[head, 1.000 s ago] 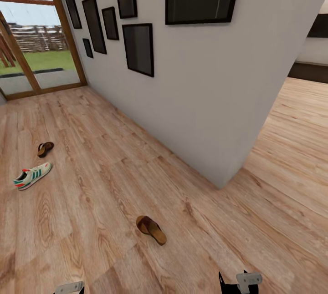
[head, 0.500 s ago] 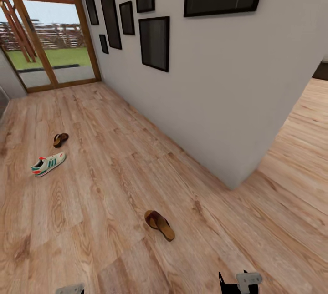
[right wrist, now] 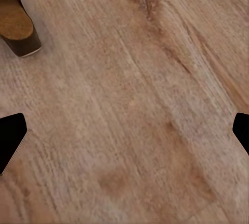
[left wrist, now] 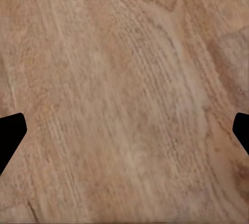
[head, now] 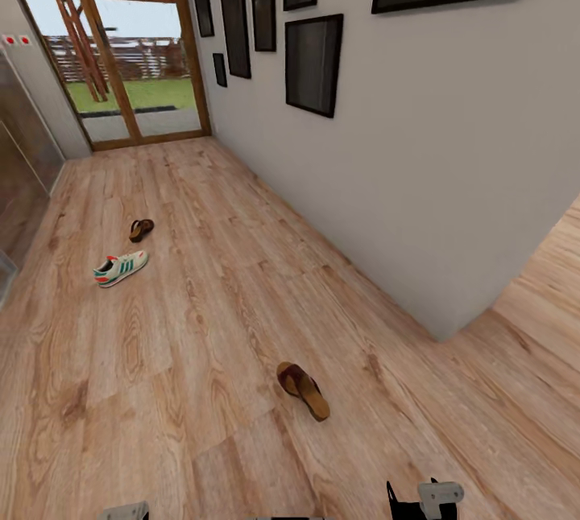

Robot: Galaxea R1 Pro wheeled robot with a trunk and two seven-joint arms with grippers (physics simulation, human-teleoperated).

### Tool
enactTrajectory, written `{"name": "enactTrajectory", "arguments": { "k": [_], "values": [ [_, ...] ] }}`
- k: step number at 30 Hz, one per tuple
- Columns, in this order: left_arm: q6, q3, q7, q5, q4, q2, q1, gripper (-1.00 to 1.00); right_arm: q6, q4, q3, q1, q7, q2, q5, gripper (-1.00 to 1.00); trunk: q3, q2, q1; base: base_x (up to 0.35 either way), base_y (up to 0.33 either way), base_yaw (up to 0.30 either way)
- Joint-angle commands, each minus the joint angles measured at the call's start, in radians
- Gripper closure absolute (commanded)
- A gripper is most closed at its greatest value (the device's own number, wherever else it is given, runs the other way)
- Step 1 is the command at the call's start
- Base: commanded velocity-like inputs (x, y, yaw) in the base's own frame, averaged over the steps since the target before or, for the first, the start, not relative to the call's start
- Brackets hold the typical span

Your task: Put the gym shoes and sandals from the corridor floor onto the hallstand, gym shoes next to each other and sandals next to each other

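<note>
A brown sandal [head: 303, 390] lies on the wood-plank corridor floor [head: 201, 343] just ahead of me; its heel [right wrist: 15, 26] also shows in the right wrist view. Farther off to the left lie one white gym shoe with green stripes [head: 120, 268] and, just beyond it, the second sandal [head: 141, 229]. The other gym shoe and the hallstand are out of view. My left gripper [left wrist: 124, 135] hangs open over bare planks. My right gripper [right wrist: 124, 135] is open too, with nothing between its fingers, a short way from the near sandal.
A white wall [head: 387, 182] hung with black picture frames runs along the right and ends at a corner [head: 443, 335], beyond which the floor opens out. A wood-framed glass door [head: 137, 61] closes the far end. A grey wall with a glass panel [head: 24, 158] stands on the left.
The whole picture has shifted to the right, so the camera has turned left. The shoes lie where they were on the floor. The left wall has come into sight.
</note>
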Motion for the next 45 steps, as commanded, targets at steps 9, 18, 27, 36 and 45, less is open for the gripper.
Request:
{"name": "enactTrajectory", "arguments": {
  "k": [9,18,27,36,45],
  "values": [
    [-0.004,0.006,-0.001,-0.006,0.001,0.0,-0.002,-1.0,-0.002,0.0,-0.001,0.0,-0.004,0.0,0.008,-1.0,-0.033,-0.064,0.034,0.0,0.0,0.14],
    [-0.012,0.006,-0.001,-0.006,0.001,0.0,-0.002,-1.0,-0.002,-0.001,0.0,0.0,-0.004,0.0,0.008,-1.0,-0.069,-0.113,0.062,0.0,0.0,0.005],
    [-0.014,0.007,-0.001,-0.006,0.001,0.0,-0.002,-1.0,-0.002,-0.001,0.0,0.0,-0.004,0.0,0.008,-1.0,-0.104,-0.115,0.066,0.0,0.0,0.207],
    [-0.014,0.006,-0.001,-0.007,0.0,0.0,-0.002,-1.0,-0.002,-0.001,-0.001,0.0,-0.004,0.0,0.008,-1.0,-0.119,-0.116,0.068,0.0,0.0,0.265],
    [-0.003,0.007,0.001,-0.006,-0.006,-0.001,-0.011,-1.0,0.0,-0.029,-0.001,0.0,0.0,-0.001,0.012,-1.0,-0.119,-0.116,0.068,0.104,0.0,0.062]
  ]
}}
